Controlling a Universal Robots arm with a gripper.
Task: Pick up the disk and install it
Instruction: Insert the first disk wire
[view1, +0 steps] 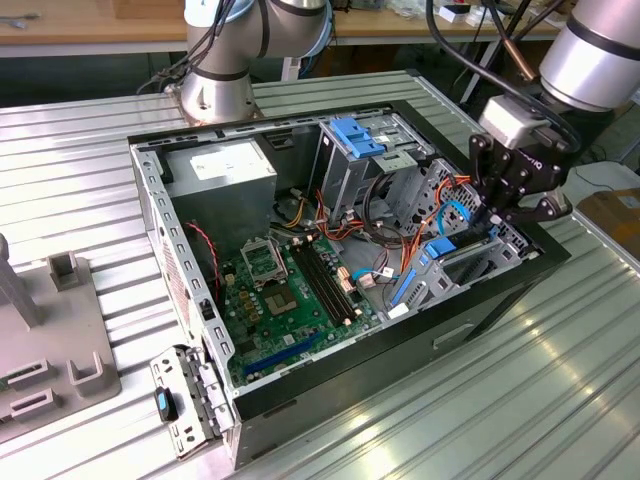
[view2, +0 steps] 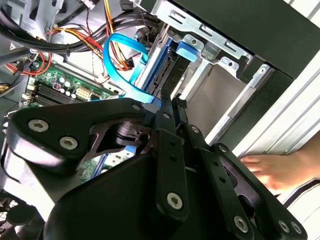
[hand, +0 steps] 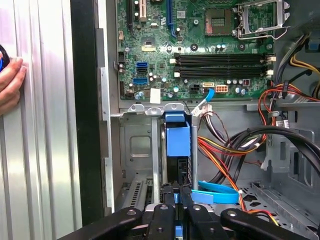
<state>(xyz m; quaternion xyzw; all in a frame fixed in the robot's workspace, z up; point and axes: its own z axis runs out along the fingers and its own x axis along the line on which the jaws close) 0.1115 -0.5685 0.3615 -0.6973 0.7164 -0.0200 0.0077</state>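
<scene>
- The open computer case (view1: 520, 285) lies on its side on the ribbed metal surface (view1: 560, 400), toward the far edge in the exterior view
- The gripper (view1: 490, 222) reaches down into the case at its wall nearest the exterior view's right; its fingers (hand: 186, 196) are clenched on the narrow upper edge of the disk (view1: 442, 252)
- The disk stands on edge inside the silver drive bay (hand: 131, 150) just inside that wall – blue carrier (hand: 177, 142) facing the motherboard (hand: 200, 40), dark body behind it under the fingers
- In the second wrist view the carrier's blue rail (view2: 160, 55) runs down into the bay between metal guides, with the bay's open grey pocket beside it
- Crowding the bay on the inner side: a bundle of orange, red and black wires (hand: 225, 150) and a flat blue cable (hand: 215, 192) looped just beside the fingers – near the disk, and whether it touches cannot be told
- Deeper in the case sit a grey power supply (view1: 225, 170) in the far corner and a silver drive cage with a blue bracket (view1: 355, 135) on top, well apart from the gripper
- A person's hand (hand: 11, 85) rests on the surface just outside the case wall
- A second arm's base (view1: 225, 70) stands at the surface's far edge, and a grey fixture (view1: 60, 340) lies toward the exterior view's left edge
</scene>
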